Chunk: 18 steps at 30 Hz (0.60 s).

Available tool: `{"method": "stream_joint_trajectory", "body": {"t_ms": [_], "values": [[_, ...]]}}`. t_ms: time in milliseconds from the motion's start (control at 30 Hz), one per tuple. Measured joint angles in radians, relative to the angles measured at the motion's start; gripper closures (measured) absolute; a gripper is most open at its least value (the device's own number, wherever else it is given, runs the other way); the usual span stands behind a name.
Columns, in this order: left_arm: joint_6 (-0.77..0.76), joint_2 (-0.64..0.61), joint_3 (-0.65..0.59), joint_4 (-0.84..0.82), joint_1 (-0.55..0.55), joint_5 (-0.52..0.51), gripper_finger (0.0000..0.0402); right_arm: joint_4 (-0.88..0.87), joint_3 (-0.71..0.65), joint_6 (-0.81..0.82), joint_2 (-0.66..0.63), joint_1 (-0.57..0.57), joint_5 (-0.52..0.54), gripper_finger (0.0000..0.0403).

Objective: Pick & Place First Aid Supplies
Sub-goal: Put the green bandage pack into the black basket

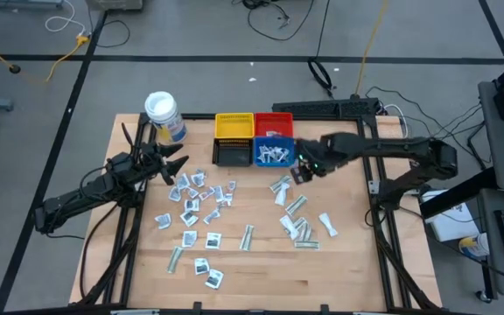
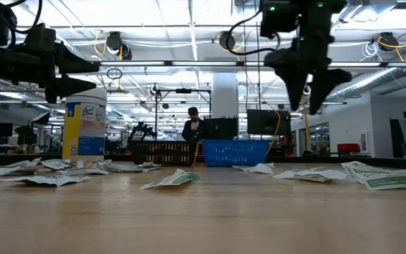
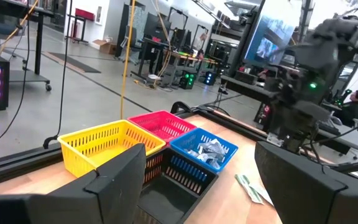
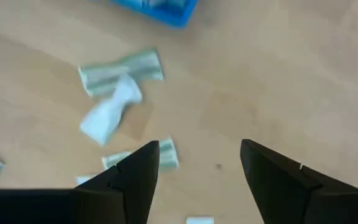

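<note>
Right gripper (image 1: 302,174) is hovering, fingers part open and empty, beside the blue bin (image 1: 272,152) (packets (image 1: 289,209) overlapping): risking grabbing several.

- Four small square plastic bins sit in a block at the table's (image 1: 322,262) far middle: yellow bin (image 1: 234,126) left of red bin (image 1: 274,123), black bin (image 1: 232,153) left of blue bin (image 1: 275,154).
- White-lidded round jar (image 1: 164,115) stands left of them.
- Flat white packets (image 1: 201,210) lie scattered nearer.
</note>
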Motion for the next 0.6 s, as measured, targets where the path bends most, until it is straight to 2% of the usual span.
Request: {"method": "stream_joint_trajectory", "body": {"t_ms": [233, 600], "values": [[0.0, 0.0, 0.0, 0.0, 0.0, 0.0, 0.0096, -0.011, -0.112, 0.184, -0.077, 0.164, -0.049, 0.0183], [0.0, 0.0, 0.0, 0.0, 0.0, 0.0, 0.0096, -0.054, -0.148, 0.394, -0.107, 0.404, -0.1, 0.0183]]}}
